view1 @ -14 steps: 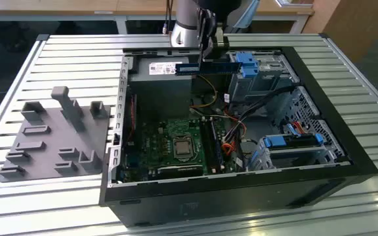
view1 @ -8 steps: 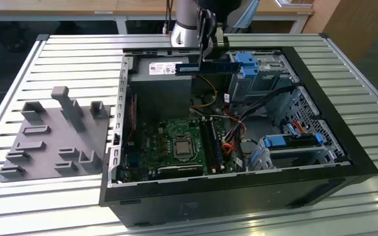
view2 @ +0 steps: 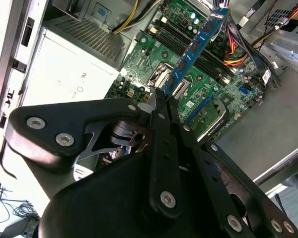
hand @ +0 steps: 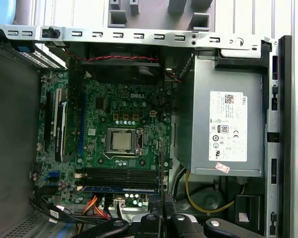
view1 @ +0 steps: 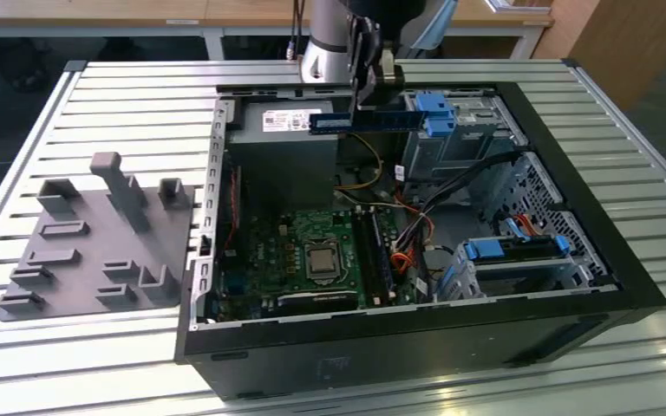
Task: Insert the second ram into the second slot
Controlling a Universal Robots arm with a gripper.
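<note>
Jaws closed on the second ram (view2: 192, 48); my gripper (view2: 162, 102) pinches it along its long edge. Exterior view: stick (view1: 362, 121) is level under the gripper (view1: 363, 106), in the air well above the motherboard (view1: 298, 256), clear of it. First wrist view: the stick's thin edge (hand: 160, 166) runs crosswise over the motherboard's memory slots (hand: 120, 175).

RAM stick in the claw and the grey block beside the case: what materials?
Second ram: blue circuit board by the look, semi-gloss, black chips along it. Grey block: probably matte plastic, uniformly dull, no metallic shine; cannot be sure.
</note>
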